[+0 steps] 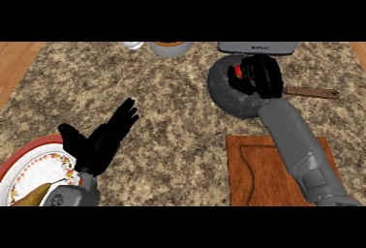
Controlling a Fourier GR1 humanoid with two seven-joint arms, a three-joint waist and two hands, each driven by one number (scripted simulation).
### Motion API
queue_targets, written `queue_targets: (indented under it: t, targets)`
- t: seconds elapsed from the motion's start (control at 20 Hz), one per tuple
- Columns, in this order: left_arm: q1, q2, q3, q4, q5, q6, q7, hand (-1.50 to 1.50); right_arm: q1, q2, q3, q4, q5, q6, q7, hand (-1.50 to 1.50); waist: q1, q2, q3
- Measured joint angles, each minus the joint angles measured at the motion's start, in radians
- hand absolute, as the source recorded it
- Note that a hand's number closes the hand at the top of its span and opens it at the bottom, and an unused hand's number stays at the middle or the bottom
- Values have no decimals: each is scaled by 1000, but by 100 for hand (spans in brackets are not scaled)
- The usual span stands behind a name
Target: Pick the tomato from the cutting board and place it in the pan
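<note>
Head view: speckled brown granite counter (172, 97), wood edging at both sides. Right hand (259, 75) over grey pan (225, 92), fingers curled round red tomato (235, 71). Wooden cutting board (261, 169) bare. Left hand (100, 138) spread, holding nothing, beside red-rimmed plate (28, 155)

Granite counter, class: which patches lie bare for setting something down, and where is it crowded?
Bare speckled counter lies between the open left hand and the grey pan. The brown wooden cutting board is bare beside the forearm. Crowded: the pan, where the right hand holds the red tomato.
</note>
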Motion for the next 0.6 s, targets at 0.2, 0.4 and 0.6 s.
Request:
queue_targets:
  t: [0.2, 0.4, 0.6]
  targets:
    - [-12, -11, -13, -2, -12, 8, 6, 0, -58, -46, -23, 146, 18, -13, 6, -150, 19, 9, 0]
    - [-17, -12, -23, -14, -16, 4, 16, 0, -109, -79, 5, 277, 76, 28, 81, -150, 36, 14, 0]
    - [-25, -17, -25, -18, -13, 2, 21, 0, -128, -83, -22, 336, 54, 73, 54, -150, 42, 19, 2]
